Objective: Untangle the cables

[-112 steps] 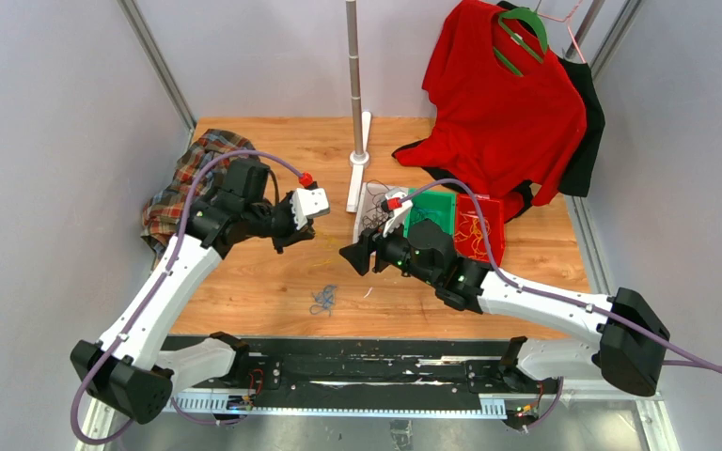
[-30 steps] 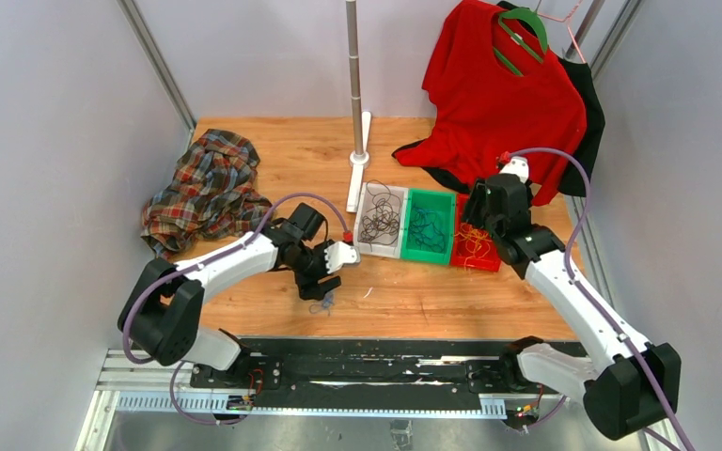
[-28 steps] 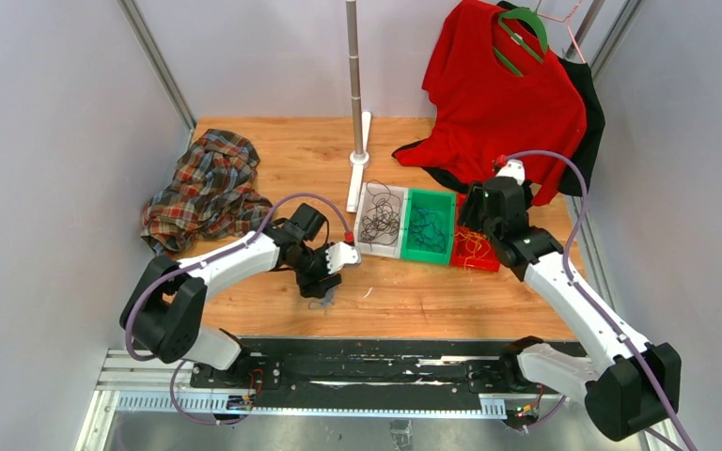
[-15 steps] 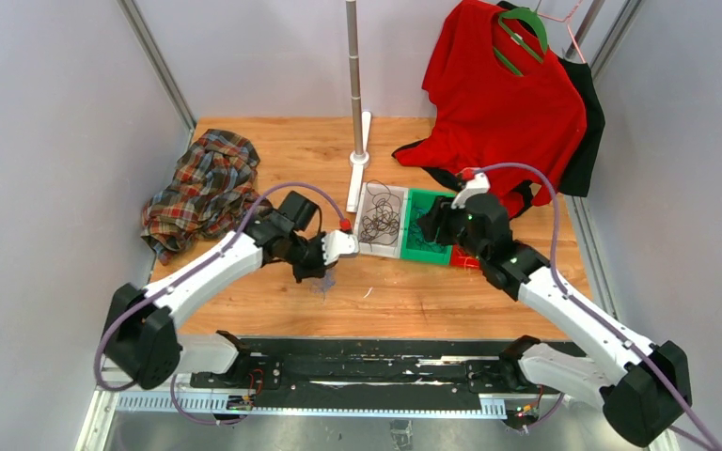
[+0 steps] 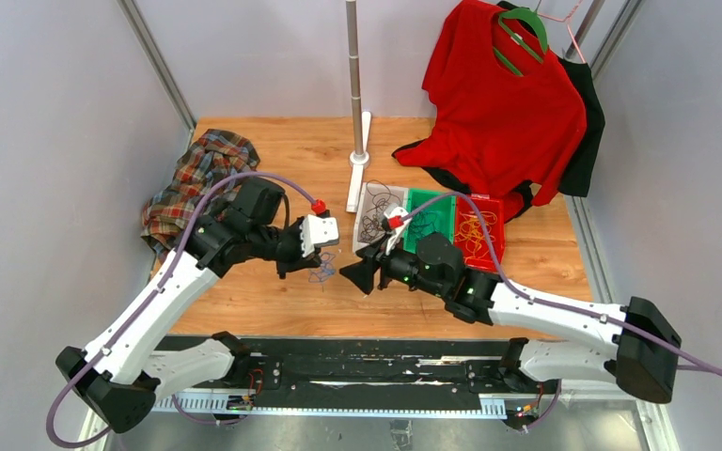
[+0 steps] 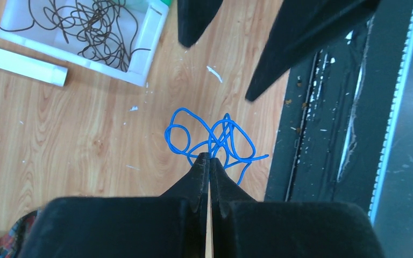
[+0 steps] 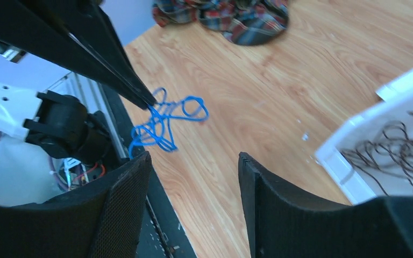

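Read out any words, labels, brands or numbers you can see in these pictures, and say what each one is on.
None: no text is readable in any view.
The white tray, green tray and red tray carry no labels.
The red shirt shows no print.
The blue cable, pinched in the left gripper, bears no tag.

Top external: high above the near edge, looking down on the whole surface (image 5: 273, 141).
Left wrist: close, looking down.
Right wrist: close, looking leftward.
Shared: blue cable (image 6: 219, 141), white bin (image 6: 151, 37).
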